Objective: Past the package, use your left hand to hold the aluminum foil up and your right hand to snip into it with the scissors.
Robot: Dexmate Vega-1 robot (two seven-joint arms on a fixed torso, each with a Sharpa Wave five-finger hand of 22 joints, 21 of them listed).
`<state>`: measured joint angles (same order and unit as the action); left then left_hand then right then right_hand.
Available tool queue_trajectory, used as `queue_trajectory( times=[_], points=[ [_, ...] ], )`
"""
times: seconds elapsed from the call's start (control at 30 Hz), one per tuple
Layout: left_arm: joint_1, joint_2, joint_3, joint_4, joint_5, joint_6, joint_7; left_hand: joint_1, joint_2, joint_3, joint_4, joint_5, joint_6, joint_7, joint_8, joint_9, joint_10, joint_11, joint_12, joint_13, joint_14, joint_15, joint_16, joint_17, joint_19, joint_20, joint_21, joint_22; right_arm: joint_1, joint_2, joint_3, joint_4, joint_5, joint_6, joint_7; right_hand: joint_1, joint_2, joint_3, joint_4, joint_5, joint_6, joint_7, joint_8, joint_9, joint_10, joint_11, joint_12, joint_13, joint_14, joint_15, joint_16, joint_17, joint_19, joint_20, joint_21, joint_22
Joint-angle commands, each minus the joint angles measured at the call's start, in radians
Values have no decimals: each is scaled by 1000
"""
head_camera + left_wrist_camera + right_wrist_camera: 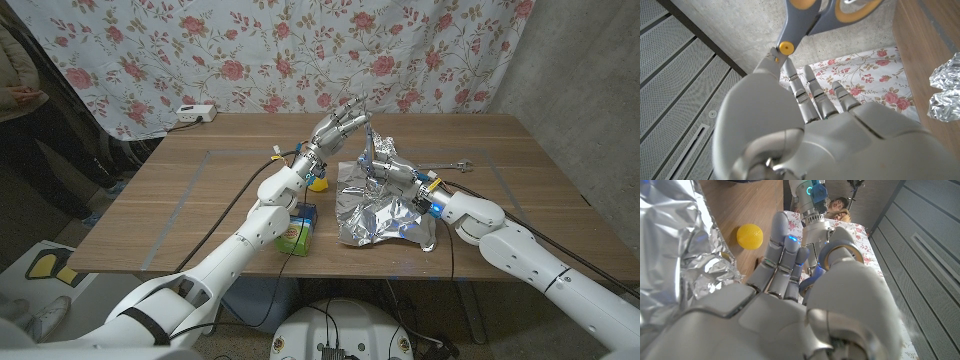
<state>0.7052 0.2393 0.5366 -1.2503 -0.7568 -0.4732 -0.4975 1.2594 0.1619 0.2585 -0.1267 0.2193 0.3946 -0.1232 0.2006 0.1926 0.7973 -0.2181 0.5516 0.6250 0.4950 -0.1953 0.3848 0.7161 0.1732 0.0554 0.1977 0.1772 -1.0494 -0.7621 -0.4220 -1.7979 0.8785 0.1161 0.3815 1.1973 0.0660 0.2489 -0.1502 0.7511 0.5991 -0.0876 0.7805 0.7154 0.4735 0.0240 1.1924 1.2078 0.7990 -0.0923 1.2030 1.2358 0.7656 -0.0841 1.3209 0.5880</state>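
Wooden table (pixel 180 205) in front of you, faint pale rectangle lines marked across top. Crumpled aluminum foil (pixel 385 215) sits right of centre, running to near edge. Green package (pixel 297 229) stands at near edge, just left of foil. Yellow ball (pixel 318 184) lies just behind package; you catch it again in right wrist view on bare wood beside foil. White power strip (pixel 195 114) rests at far left corner, by floral curtain.

Head camera looks down over the table (pixel 200 190); both close wrist cameras share its crumpled foil (pixel 385 215).
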Motion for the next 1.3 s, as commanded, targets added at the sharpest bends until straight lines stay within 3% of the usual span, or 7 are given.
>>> queue_trajectory(
  times=[0.03, 0.3, 0.4, 0.5, 0.7, 0.93, 1.3],
  points=[
    [-5, 13, 3, -11, 12, 14, 12, -1, 8, 2, 5, 5, 0, -4, -2, 6, 17, -7, -2, 0, 12, -28, 8, 5, -4, -1, 1, 3, -20, -10, 19, -17, 43, -27, 2, -5, 3, 16, 1, 2, -24, -4, 207, 481, 131, -140, 7, 7, 16, -127, 16, 2, 12, -92, 23, -14],
    [6, 28, 1, -28, 25, -6, 15, -12, 7, 18, 9, -14, -31, -8, -11, 6, 5, -7, -21, -14, -54, -16, -55, -29, -9, 26, 1, 3, -18, -24, 28, -28, 46, -36, 14, -12, 12, 25, 3, -9, -67, 4, 230, 494, 118, -140, 22, 11, 23, -125, 38, 4, 5, -109, 61, -36],
    [9, 34, 1, -33, 40, -21, 21, -67, -6, 16, 31, -34, -77, -24, -14, 6, -53, -4, -72, -47, -80, -7, -106, -66, -10, 40, 4, 4, -20, -26, 31, -30, 49, -38, 15, -15, 13, 30, 3, -16, -69, 3, 238, 486, 116, -142, 24, 6, 18, -125, 47, 4, -4, -110, 79, -45],
    [7, 36, 4, -29, 41, -31, 6, -211, -61, -35, 80, -38, -148, -14, -13, 3, -173, 2, -192, -107, -126, 5, -156, -110, -17, 55, 4, 5, -22, -30, 33, -34, 44, -36, 15, -19, 14, 38, 1, -22, -67, 7, 247, 480, 122, -142, 17, -8, 13, -125, 57, 4, -10, -111, 101, -64],
    [-1, 35, 9, -3, 32, -55, -41, -343, -143, -107, 109, -35, -244, -15, -17, -1, -313, 42, -307, -161, -241, 48, -201, -181, -32, 73, 4, 8, -23, -39, 36, -42, 43, -43, 14, -22, 13, 48, -1, -26, -67, 10, 253, 472, 122, -139, 20, -6, 7, -125, 66, 3, -16, -113, 125, -86],
    [-2, 33, 1, 18, -6, -73, -104, -464, -208, -183, 142, -18, -338, -13, -19, -4, -495, 162, -365, -217, -400, 150, -214, -268, -86, 116, -4, 10, -31, -46, 42, -46, 54, -53, 11, -27, 11, 56, -1, -30, -70, 10, 261, 472, 122, -138, 21, -4, 3, -124, 73, 2, -23, -115, 147, -100],
    [39, 105, -52, -75, -7, -82, -64, -508, -224, -211, 158, -11, -349, -22, -15, -6, -514, 147, -357, -237, -442, 176, -209, -300, -110, 134, -5, 10, -62, -71, 80, -77, 98, -69, -2, -33, 12, 67, -1, -36, -72, 13, 267, 468, 122, -138, 9, -19, -2, -124, 78, 1, -31, -116, 168, -126]
  ],
)
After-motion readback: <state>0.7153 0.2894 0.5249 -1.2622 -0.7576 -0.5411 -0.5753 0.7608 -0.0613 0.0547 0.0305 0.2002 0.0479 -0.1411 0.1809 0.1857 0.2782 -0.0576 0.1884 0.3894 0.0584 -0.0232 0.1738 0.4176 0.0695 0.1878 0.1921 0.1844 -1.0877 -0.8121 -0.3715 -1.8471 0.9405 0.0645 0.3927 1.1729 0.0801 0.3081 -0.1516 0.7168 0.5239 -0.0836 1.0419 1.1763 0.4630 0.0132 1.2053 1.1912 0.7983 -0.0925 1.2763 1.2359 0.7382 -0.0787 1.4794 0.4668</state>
